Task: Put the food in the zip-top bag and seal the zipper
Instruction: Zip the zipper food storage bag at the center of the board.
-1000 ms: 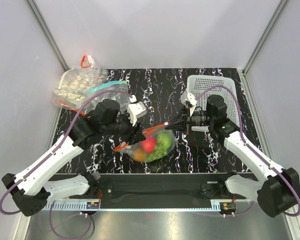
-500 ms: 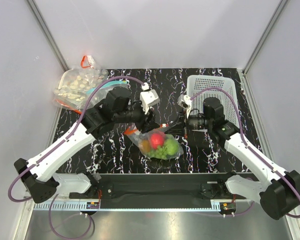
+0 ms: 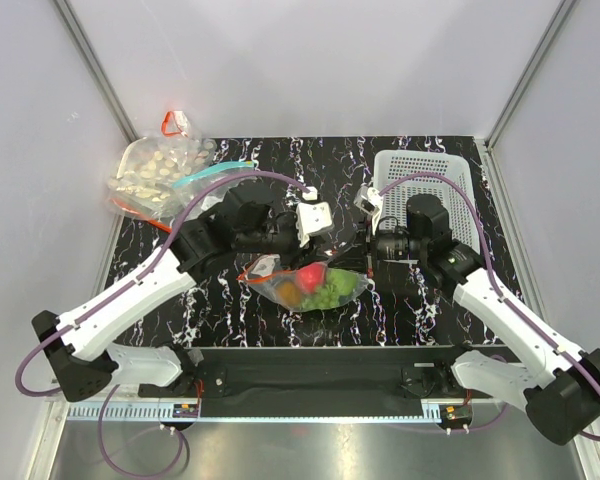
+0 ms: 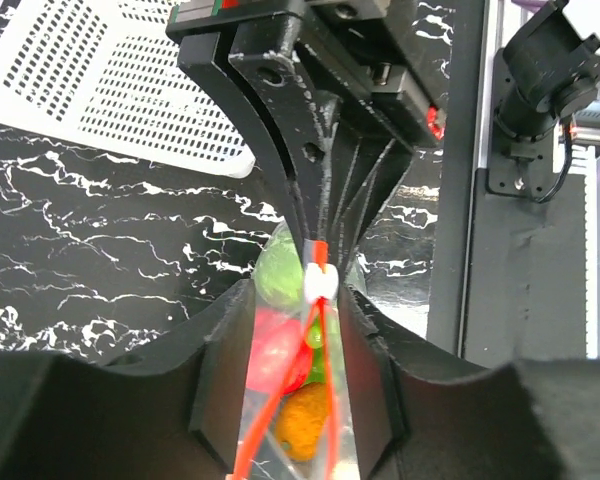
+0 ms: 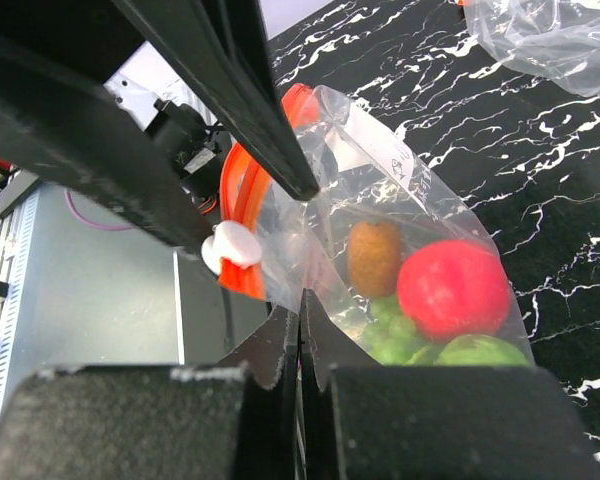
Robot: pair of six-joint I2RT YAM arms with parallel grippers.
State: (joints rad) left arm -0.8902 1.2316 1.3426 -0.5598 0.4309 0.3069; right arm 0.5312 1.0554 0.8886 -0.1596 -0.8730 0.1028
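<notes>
The zip-top bag hangs between both grippers just above the table, its clear plastic crinkled. Inside lies the food: a red fruit, a brown-orange ball, green grapes and a green piece. The red-orange zipper runs between my left gripper's fingers. My left gripper is closing on the bag's mouth just behind the white slider. Opposite it, my right gripper is shut on the bag's end next to the slider. In the top view the left gripper and right gripper nearly meet.
A white perforated basket stands at the back right, close behind the right arm. At the back left lie a bag of pale beige pieces and a clear bag with a teal zipper. The table's near edge carries the arm rail.
My left gripper let go at the bag's left end, moved right along the mouth toward the right gripper and is closing again. The bag swung and now hangs flatter.
</notes>
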